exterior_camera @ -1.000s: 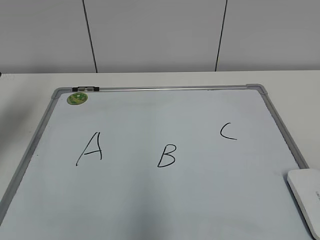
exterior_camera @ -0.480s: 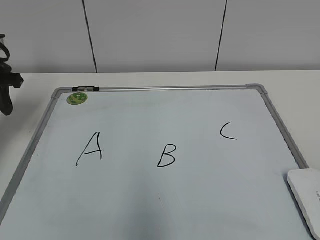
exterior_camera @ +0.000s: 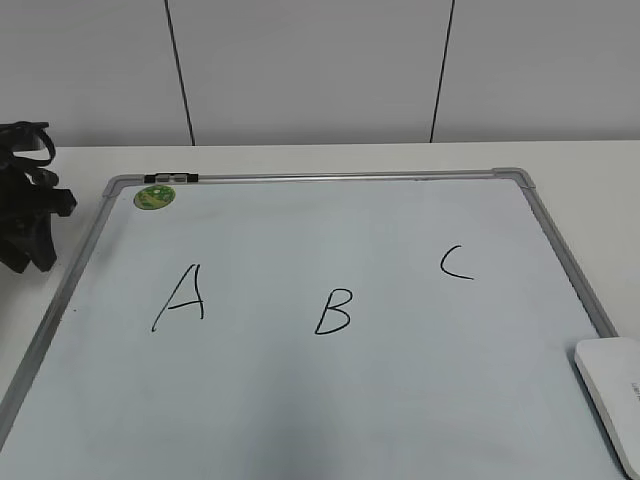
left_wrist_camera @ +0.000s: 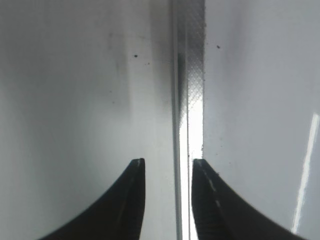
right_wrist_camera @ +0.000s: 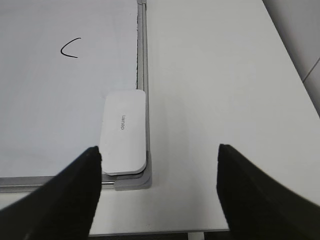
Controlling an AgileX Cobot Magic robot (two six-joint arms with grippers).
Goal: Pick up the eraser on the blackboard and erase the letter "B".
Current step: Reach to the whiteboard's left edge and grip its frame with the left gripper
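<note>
The blackboard (exterior_camera: 330, 230) is a pale whiteboard with a grey frame lying on the table. The black letter "B" (exterior_camera: 334, 312) is at its middle, between a black "A" (exterior_camera: 181, 297) and a "C" (exterior_camera: 456, 263). The white eraser (exterior_camera: 612, 392) lies on the board's near right corner; it also shows in the right wrist view (right_wrist_camera: 124, 131). My right gripper (right_wrist_camera: 159, 152) is open and empty, above the table just right of the eraser. My left gripper (left_wrist_camera: 168, 162) is open and empty over the board's left frame edge (left_wrist_camera: 188, 80); it shows at the far left (exterior_camera: 25, 235).
A round green magnet (exterior_camera: 154, 197) sits at the board's top left corner, beside a dark clip (exterior_camera: 171, 178) on the frame. White table (right_wrist_camera: 220, 90) lies right of the board, with its front edge close under my right gripper. A grey panelled wall stands behind.
My left arm has come into the exterior view from the left edge and moved right toward the board's left frame. The eraser and letters have not moved.
</note>
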